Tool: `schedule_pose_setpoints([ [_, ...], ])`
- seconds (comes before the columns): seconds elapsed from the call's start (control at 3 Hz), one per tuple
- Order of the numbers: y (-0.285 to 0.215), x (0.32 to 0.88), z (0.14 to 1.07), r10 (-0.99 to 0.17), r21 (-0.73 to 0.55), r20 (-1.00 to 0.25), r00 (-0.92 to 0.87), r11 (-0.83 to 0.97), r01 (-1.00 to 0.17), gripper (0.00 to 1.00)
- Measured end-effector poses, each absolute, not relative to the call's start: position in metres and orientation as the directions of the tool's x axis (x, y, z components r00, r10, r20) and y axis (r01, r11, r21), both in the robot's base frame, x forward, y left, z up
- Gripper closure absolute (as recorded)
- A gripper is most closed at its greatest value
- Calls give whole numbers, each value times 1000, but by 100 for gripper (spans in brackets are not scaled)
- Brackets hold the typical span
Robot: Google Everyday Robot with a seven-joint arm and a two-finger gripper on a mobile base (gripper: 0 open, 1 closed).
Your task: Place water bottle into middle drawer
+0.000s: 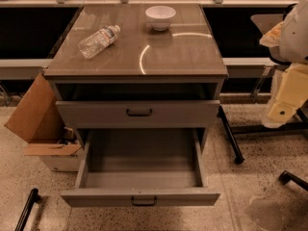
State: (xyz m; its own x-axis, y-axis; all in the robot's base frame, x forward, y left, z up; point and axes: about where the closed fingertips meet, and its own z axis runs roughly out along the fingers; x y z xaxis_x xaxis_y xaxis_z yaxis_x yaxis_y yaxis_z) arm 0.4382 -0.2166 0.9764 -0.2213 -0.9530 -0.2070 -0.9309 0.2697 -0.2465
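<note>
**Item 1:** water bottle (98,41), clear and white-capped, lying on its side on the left of the bench (183,57) top, well apart from the white bowl (160,17).

**Item 2:** open drawer (139,177), standing pulled out beneath 1 partly open drawer (139,112); probably the target.

**Item 3:** claw (284,105), hanging at the right, off the bench; its state cannot be told.

**Handling:** the bottle is likely rolling if nudged, so coming down from above and gripping across its body is looking safest.
</note>
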Motion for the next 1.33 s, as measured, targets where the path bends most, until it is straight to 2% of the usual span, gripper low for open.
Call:
schedule_pose_setpoints([
  [0.33,-216,439,977,-953,-250,-209,-219,269,-930,0],
  [0.67,-195,467,987,-962,-286,-232,-145,210,-935,0],
  [1.0,-142,516,996,-967,-317,-256,-2,86,-944,0],
  [1.33,-94,547,990,-956,-293,-292,40,50,-955,0],
])
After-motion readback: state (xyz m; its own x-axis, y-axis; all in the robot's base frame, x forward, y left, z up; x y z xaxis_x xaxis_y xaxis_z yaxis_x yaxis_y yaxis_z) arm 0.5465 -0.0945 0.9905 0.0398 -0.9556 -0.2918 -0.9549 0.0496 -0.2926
